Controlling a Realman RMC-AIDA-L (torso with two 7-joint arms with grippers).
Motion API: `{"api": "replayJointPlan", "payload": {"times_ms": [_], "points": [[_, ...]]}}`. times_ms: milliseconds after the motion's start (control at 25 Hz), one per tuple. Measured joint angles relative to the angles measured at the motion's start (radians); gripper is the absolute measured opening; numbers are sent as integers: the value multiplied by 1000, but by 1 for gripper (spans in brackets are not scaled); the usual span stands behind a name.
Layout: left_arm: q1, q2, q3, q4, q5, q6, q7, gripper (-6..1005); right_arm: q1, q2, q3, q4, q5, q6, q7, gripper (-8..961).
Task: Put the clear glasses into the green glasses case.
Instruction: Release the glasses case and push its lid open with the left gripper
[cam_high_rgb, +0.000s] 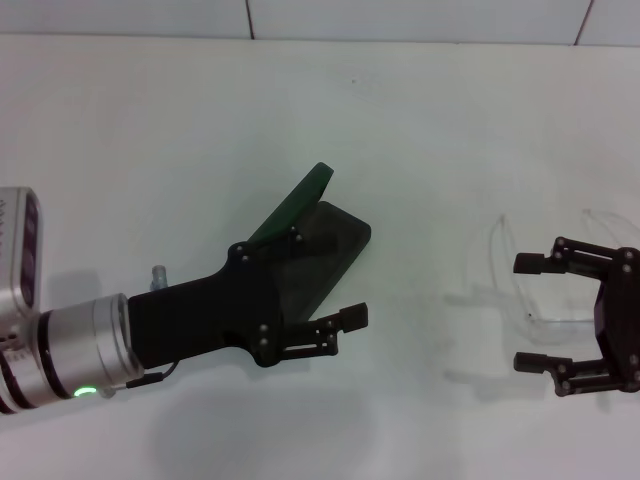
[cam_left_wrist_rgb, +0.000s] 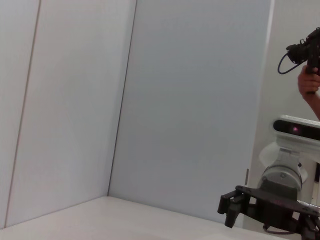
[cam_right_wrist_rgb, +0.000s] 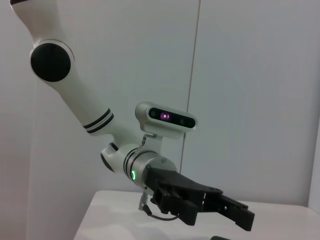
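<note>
The green glasses case (cam_high_rgb: 335, 245) lies open at the table's middle, its green lid (cam_high_rgb: 298, 207) tilted up toward the back left. My left gripper (cam_high_rgb: 340, 270) reaches over the case's near side, open, with one finger (cam_high_rgb: 350, 318) showing just in front of the case and the other lost against the dark base. The clear glasses (cam_high_rgb: 515, 290) lie on the table at the right. My right gripper (cam_high_rgb: 525, 312) is open, one fingertip on either side of the glasses' near part. From the right wrist view I see the left gripper (cam_right_wrist_rgb: 200, 202) side-on.
The white table (cam_high_rgb: 180, 130) runs back to a light wall. A person holding a camera (cam_left_wrist_rgb: 306, 50) stands beyond the robot in the left wrist view, where the right gripper (cam_left_wrist_rgb: 235, 207) also shows low down.
</note>
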Motion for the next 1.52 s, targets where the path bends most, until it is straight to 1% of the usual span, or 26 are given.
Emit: {"api": "replayJointPlan", "payload": {"times_ms": [280, 520, 600, 640, 680, 720, 760, 800, 880, 960, 1040, 1080, 1160, 1200, 1320, 1400, 1440, 1520], "points": [[-2, 2, 0, 0, -4, 0, -12, 887, 0, 13, 0, 0, 0, 5, 0, 872], [-1, 4, 0, 7, -4, -2, -26, 888, -4, 15, 0, 0, 1, 7, -1, 872], [0, 9, -1, 35, -2, -5, -69, 887, -5, 15, 0, 0, 2, 7, -1, 872], [0, 17, -1, 66, 0, -8, -113, 887, -5, 16, 0, 0, 2, 7, -1, 872], [0, 17, -1, 66, 0, -8, -113, 885, -5, 17, 0, 0, 2, 8, -1, 872], [1, 23, -1, 90, 5, -9, -146, 884, -5, 17, 0, 0, 1, 8, -1, 872], [1, 50, -2, 177, 19, -17, -273, 882, -5, 17, 0, -1, -1, 8, -1, 872], [1, 58, -2, 207, 29, -23, -325, 880, -4, 18, 0, -1, -2, 8, -1, 872], [1, 79, -2, 302, 74, -56, -461, 877, -5, 17, 0, -3, -2, 8, -1, 872], [-1, 91, -2, 407, 162, -126, -626, 874, -6, 17, 0, -4, -3, 8, -1, 871], [-5, 92, -2, 493, 268, -190, -779, 870, -6, 17, 0, -4, -3, 8, -1, 871], [-8, 89, -2, 532, 325, -218, -851, 869, -5, 17, 0, -4, -3, 8, -1, 871], [-11, 71, -8, 617, 435, -255, -972, 865, -5, 17, 0, -2, -3, 10, -1, 871], [-11, 59, -16, 646, 470, -262, -1000, 863, -5, 17, 0, -2, -3, 11, -1, 871], [-11, 8, -72, 738, 585, -267, -1052, 858, -5, 17, 0, -2, -4, 16, -1, 871], [-11, -16, -104, 779, 646, -267, -1071, 855, -5, 17, 0, -1, -4, 17, -1, 871], [-11, -22, -109, 790, 667, -267, -1084, 853, -5, 17, -1, 0, -4, 17, -1, 871], [-15, -25, -106, 801, 700, -268, -1121, 850, -5, 17, -2, 1, -4, 17, -1, 871]]}}
